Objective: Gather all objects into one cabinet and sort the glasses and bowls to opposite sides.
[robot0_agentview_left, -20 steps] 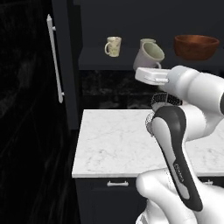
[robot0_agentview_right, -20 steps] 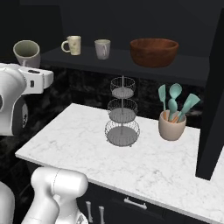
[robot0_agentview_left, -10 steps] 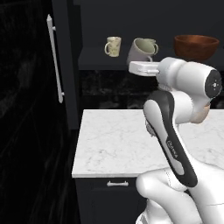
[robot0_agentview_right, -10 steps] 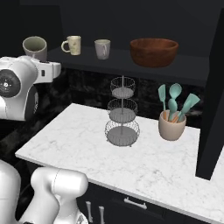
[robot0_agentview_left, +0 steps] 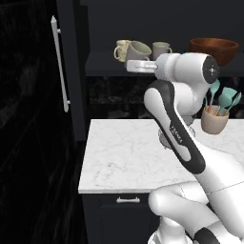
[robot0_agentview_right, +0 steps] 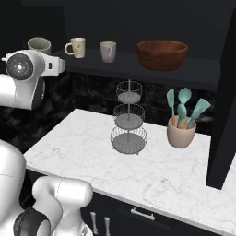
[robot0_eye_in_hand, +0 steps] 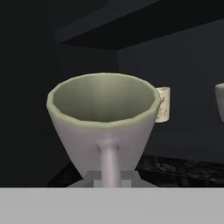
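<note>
My gripper [robot0_eye_in_hand: 111, 176] is shut on the handle of a pale grey-beige mug [robot0_eye_in_hand: 103, 116], which it holds tilted with the mouth toward the hand camera. This mug [robot0_agentview_left: 141, 49] hovers at the left end of the dark cabinet shelf [robot0_agentview_left: 101, 65], just in front of the cream mottled mug [robot0_agentview_left: 121, 49]. Further right on the shelf stand a second plain grey mug [robot0_agentview_left: 162, 49] and the wide reddish-brown bowl [robot0_agentview_left: 214, 49]. From the right side the held mug [robot0_agentview_right: 39, 44] sits left of the cream mug [robot0_agentview_right: 76, 47], grey mug [robot0_agentview_right: 108, 51] and bowl [robot0_agentview_right: 162, 54].
The cabinet door with its long white bar handle [robot0_agentview_left: 59, 64] stands to the left. On the marble counter [robot0_agentview_right: 83, 147] below are a tiered wire basket [robot0_agentview_right: 129, 120] and a beige pot of teal utensils [robot0_agentview_right: 180, 131]. Drawers [robot0_agentview_left: 127, 200] lie under the counter.
The arm has lifted the held mug and carried it up and in to shelf height, near the cream mug. The mug stayed tilted. The jaws stayed shut.
</note>
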